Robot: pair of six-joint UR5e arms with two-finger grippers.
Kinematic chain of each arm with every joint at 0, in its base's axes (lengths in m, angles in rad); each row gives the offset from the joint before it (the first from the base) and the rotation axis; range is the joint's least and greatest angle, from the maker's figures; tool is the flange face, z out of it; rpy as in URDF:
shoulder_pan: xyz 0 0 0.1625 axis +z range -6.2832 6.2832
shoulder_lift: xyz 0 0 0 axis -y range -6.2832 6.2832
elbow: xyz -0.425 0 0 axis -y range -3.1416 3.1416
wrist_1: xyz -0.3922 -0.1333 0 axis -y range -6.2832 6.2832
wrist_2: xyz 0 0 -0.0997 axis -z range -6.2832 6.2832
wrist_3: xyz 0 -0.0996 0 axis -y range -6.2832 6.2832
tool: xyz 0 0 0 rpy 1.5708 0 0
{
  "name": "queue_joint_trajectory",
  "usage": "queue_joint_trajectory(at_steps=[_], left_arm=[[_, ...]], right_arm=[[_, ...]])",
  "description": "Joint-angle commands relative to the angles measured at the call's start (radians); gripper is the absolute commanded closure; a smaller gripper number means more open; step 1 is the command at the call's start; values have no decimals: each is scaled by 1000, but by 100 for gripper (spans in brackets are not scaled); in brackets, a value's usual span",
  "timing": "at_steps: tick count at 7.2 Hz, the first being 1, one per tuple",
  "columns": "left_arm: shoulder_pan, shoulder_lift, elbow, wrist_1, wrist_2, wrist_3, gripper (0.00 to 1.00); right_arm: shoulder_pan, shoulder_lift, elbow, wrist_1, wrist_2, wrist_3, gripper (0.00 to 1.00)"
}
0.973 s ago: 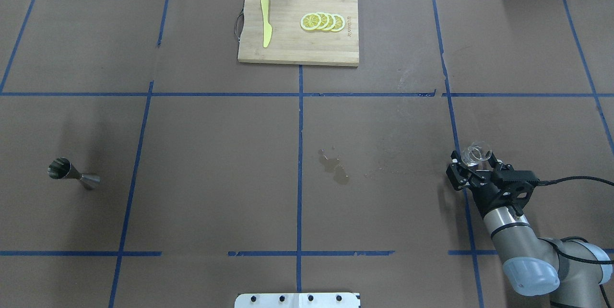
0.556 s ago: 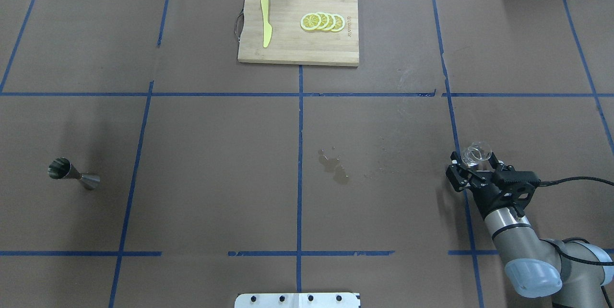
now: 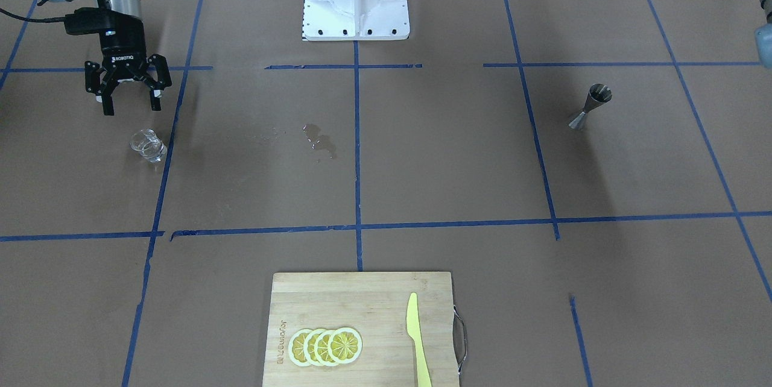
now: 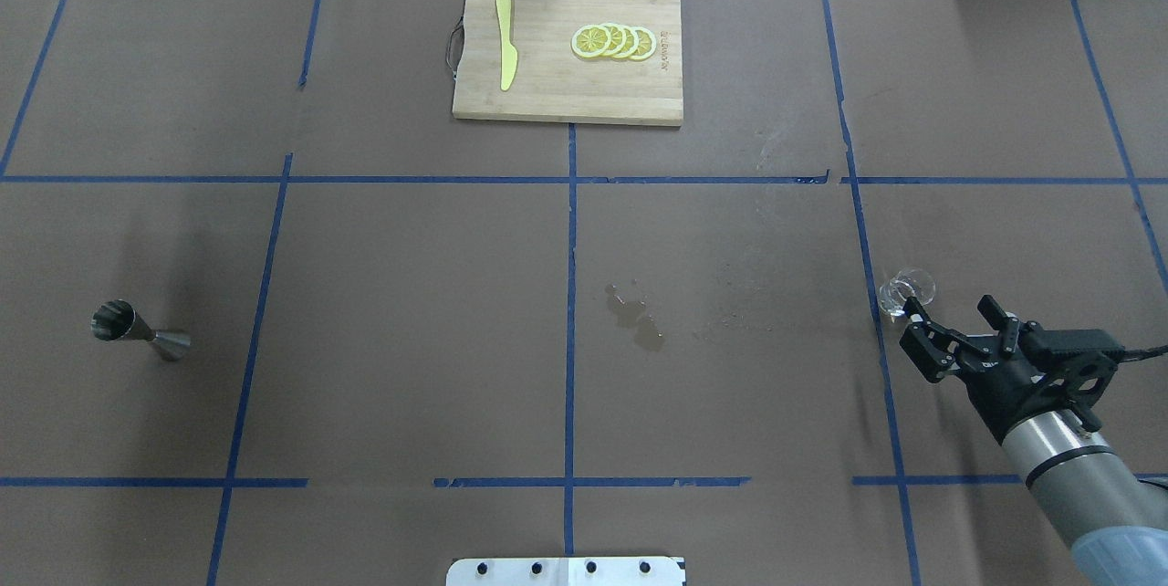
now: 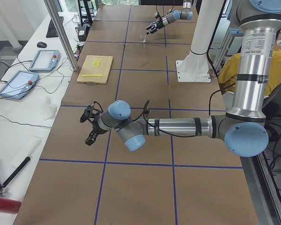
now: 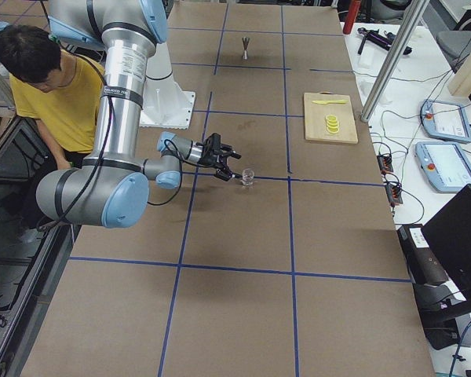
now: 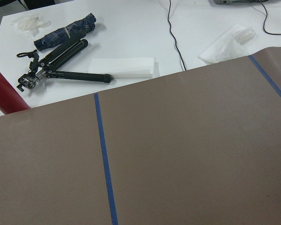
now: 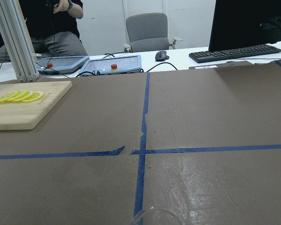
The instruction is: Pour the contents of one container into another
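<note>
The clear glass cup (image 4: pixel 906 291) (image 3: pixel 148 146) (image 6: pixel 248 177) stands upright on the brown table at the robot's right, with nothing gripping it. My right gripper (image 4: pixel 949 323) (image 3: pixel 131 106) is open and holds nothing, a short way behind the cup on the robot's side. The cup's rim (image 8: pixel 154 216) shows at the bottom edge of the right wrist view. The silver jigger (image 4: pixel 137 330) (image 3: pixel 590 106) (image 6: pixel 245 49) stands alone far off on the robot's left. My left gripper (image 5: pixel 89 129) shows only in the exterior left view, and it is open.
A wooden cutting board (image 4: pixel 547 93) at the far middle carries lemon slices (image 4: pixel 613 42) and a yellow knife (image 4: pixel 505 40). A small wet spill (image 4: pixel 639 321) marks the table's middle. A person in yellow (image 6: pixel 39 86) sits beside the robot's base.
The right gripper, which stood around the glass cup, has drawn back toward the robot and to the right. The cup stays on the table; the jigger has not moved.
</note>
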Motion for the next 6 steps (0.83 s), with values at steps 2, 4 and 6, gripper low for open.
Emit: queue_joint_trajectory(at_steps=[2,4,6], left_arm=[[0,-2,3,5,-3,-1,0],[0,0,14,11,-6,2,0],[1,39,20,15,-18,13,0]], right_arm=[[157,-51,94,-4,194,-147,0],[398,-31,93,-1,465,-325,0],[755,12,82,-48,913,-558,0]])
